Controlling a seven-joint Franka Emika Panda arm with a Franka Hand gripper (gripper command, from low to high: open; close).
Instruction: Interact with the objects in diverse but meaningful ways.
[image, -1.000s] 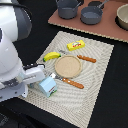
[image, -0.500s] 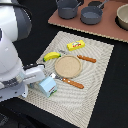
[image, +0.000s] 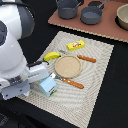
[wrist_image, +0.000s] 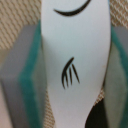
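Observation:
A pale-blue and white milk carton (image: 49, 87) stands on the near corner of the woven placemat (image: 95, 85), at the exterior view's left. My gripper (image: 44, 83) is to the left of it. In the wrist view a white object (wrist_image: 75, 45) with black marks fills the gap of my gripper (wrist_image: 75, 80), and the teal pads (wrist_image: 30, 75) press on both sides. A yellow banana (image: 51, 56) and a yellow packet (image: 76, 45) lie farther back on the mat. A dark grey handled pot (image: 68, 8) sits at the back.
A round wooden plate (image: 68, 66) lies mid-mat between two orange-handled utensils (image: 86, 58) (image: 71, 82). On the brown board (image: 107, 31) behind stand a second dark pan (image: 92, 15) and a bowl (image: 123, 17). My white arm (image: 15, 45) fills the exterior view's left.

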